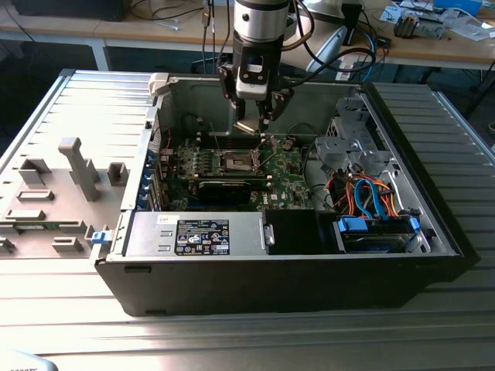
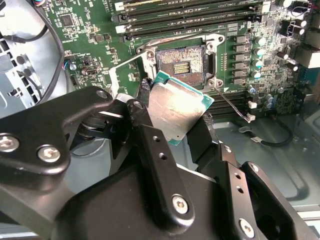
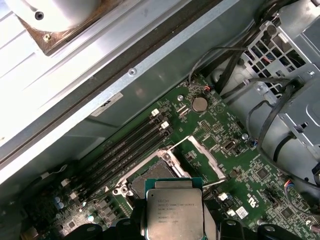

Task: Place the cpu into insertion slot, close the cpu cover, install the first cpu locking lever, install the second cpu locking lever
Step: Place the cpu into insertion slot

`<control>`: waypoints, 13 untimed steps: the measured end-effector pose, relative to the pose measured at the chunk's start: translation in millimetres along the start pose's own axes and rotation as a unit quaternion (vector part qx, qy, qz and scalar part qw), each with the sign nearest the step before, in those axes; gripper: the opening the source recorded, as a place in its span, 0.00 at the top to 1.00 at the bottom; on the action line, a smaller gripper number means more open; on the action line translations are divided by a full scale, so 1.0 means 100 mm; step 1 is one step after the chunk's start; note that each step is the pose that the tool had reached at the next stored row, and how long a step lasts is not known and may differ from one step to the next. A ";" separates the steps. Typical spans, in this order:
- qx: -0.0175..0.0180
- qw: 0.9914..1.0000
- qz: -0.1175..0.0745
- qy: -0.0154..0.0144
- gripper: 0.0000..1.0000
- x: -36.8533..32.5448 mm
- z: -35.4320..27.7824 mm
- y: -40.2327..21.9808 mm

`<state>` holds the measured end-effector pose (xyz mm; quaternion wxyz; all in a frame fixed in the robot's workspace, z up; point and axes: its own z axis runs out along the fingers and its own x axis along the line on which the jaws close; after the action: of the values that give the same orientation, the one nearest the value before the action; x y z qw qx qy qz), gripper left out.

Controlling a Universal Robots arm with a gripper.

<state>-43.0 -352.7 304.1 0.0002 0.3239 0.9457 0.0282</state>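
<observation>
On the exterior view's left, a grey moulded tray (image 1: 69, 182) lies on the ribbed table (image 1: 232, 340), just beside an open computer case (image 1: 309, 286). Near the middle, the gripper (image 1: 254, 122) hangs over the motherboard (image 1: 290, 182). It is clamped on the cpu (image 2: 179, 105), which is pinched at its edges between the black fingers (image 2: 150, 132) and held tilted, close to the insertion slot (image 2: 181, 62) but apart from it. The slot is bare, its contact field exposed. The cpu cover (image 3: 209, 156) is swung open beside it, and a thin wire at the slot's corner is probably a locking lever (image 2: 231, 102), though this is hard to confirm. Towards the exterior view's right, a drive cage (image 1: 352, 143) and blue and orange cables (image 1: 371, 193) are seen. The first step, placing the cpu, is judged to be in hand and not yet done. Seating is judged to call for the chip to be levelled, squared to the slot and lowered gently, since contacts could be bent by a skewed descent.
</observation>
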 end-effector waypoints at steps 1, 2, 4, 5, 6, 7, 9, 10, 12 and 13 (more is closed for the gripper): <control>0.000 1.000 0.001 0.000 0.45 0.000 0.000 0.000; 0.000 1.000 0.002 0.000 0.45 0.000 0.000 0.000; 0.000 1.000 0.004 0.000 0.45 0.000 0.000 0.000; 0.000 1.000 0.006 0.000 0.45 0.000 0.000 0.000; 0.000 1.000 0.008 0.000 0.45 0.000 0.000 0.000; 0.000 1.000 0.009 -0.001 0.45 0.000 0.000 0.000; 0.000 1.000 0.011 -0.001 0.45 0.000 0.000 0.000; 0.000 1.000 0.012 -0.001 0.45 0.000 0.000 0.000; 0.000 1.000 0.014 -0.001 0.45 0.000 0.000 0.000; 0.000 1.000 0.015 -0.001 0.45 0.000 0.000 0.000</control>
<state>-43.0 -352.7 304.1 0.0007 0.3385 0.9405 0.0281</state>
